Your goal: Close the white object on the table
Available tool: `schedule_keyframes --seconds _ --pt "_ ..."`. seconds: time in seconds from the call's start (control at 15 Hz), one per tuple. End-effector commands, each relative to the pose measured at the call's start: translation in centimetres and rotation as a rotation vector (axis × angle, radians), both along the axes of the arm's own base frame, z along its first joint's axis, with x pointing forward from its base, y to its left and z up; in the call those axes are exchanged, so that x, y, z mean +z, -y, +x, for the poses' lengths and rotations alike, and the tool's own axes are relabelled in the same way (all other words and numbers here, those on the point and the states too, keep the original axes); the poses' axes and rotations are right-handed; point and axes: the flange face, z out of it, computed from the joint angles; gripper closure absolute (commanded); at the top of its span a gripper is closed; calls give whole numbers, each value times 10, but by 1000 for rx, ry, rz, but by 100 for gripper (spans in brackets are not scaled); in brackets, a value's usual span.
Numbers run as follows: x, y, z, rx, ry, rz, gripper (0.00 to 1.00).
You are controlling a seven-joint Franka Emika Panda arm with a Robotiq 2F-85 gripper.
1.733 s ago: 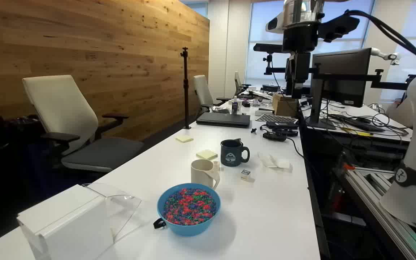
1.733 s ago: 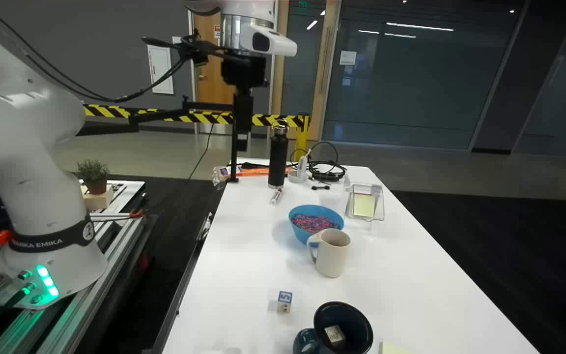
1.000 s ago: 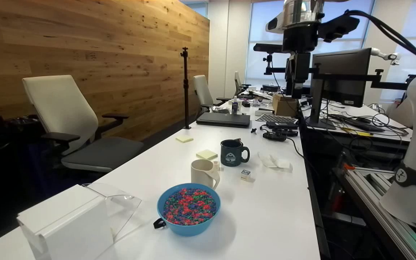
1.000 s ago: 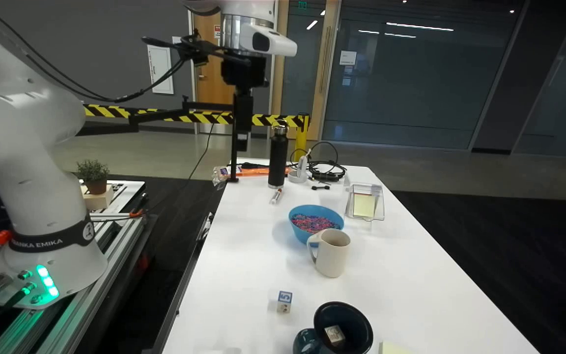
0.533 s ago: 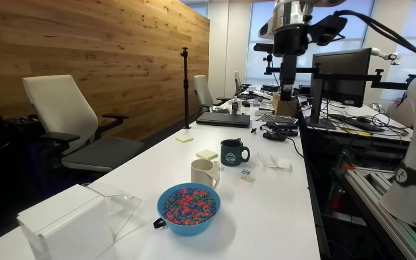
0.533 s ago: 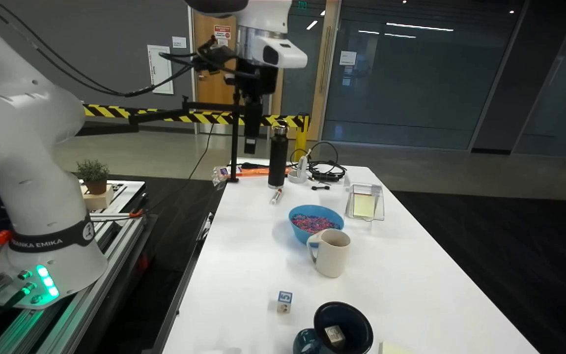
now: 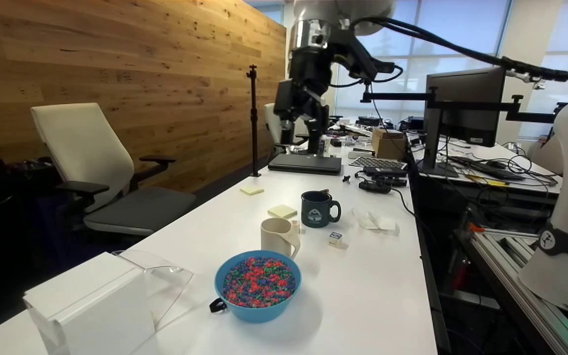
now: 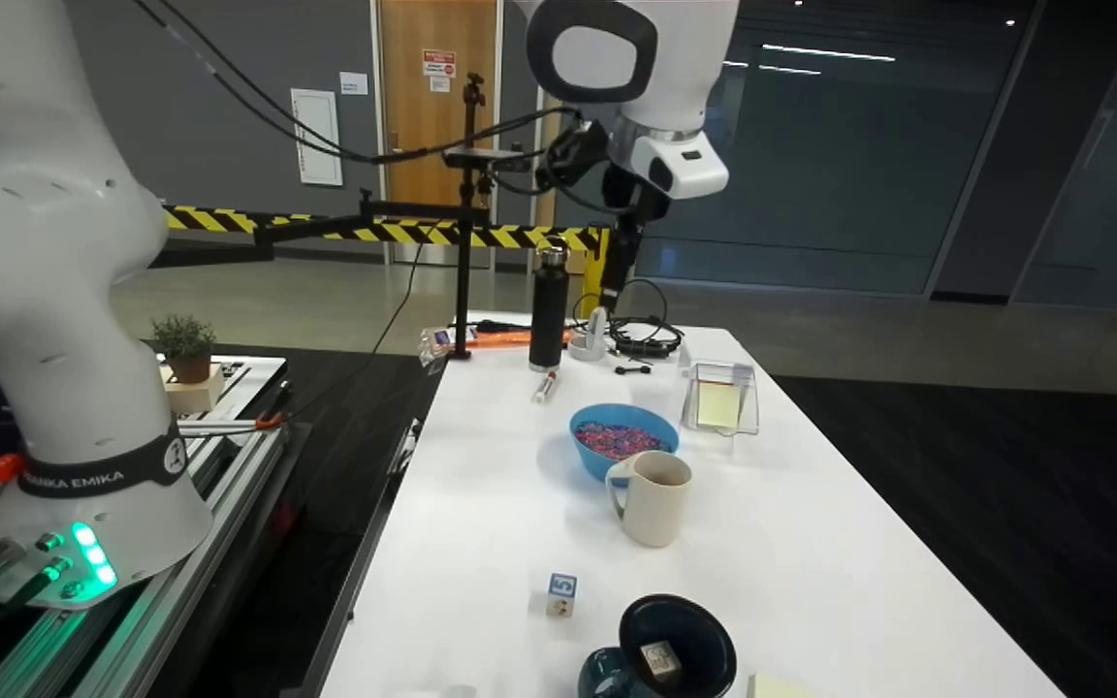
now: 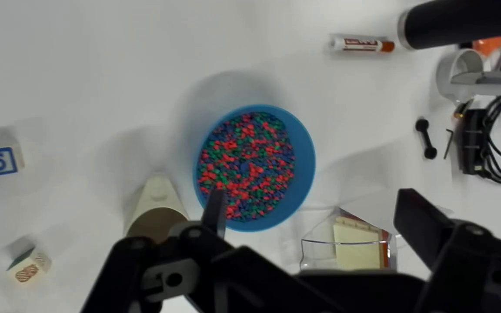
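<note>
Wood-plank wall point(image 7: 131, 74) at left in an exterior view, long white counter point(image 7: 372, 296) running away from the camera. White box point(image 7: 89, 303) at the counter's near left, partly cut off by the lower frame edge. Its visible top runs longest from lower left to upper right, roughly along the counter's left edge. Clear flap point(image 7: 168, 283) juts out from the box end nearer the blue bowl point(image 7: 259, 314), tip near the bowl, apart from it. In an exterior view the clear flap faces the camera, pale yellow paper point(image 8: 718, 405) showing within its outline; white body hard to make out there. Wrist view: 2 fingers point(image 9: 420, 228) spread wide, clear flap seen below in the gap between them. Fingers point down, slightly tilted, above the counter and apart from the box. Bowl filled with red, green and blue bits point(image 9: 250, 165). Cream mug point(image 7: 274, 241) upright just beside it; dark mug point(image 7: 316, 212) farther along, a block point(image 8: 561, 596) marked 5 beside it.
</note>
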Motion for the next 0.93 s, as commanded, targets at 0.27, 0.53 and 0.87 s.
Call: schedule_keyframes --seconds 0.27,0.53,0.87 --pt "1 -23 42 -29 -15 22 0" --pt "-22 -20 57 93 -41 -67 0" --pt "-55 -18 89 220 -16 -143 0"
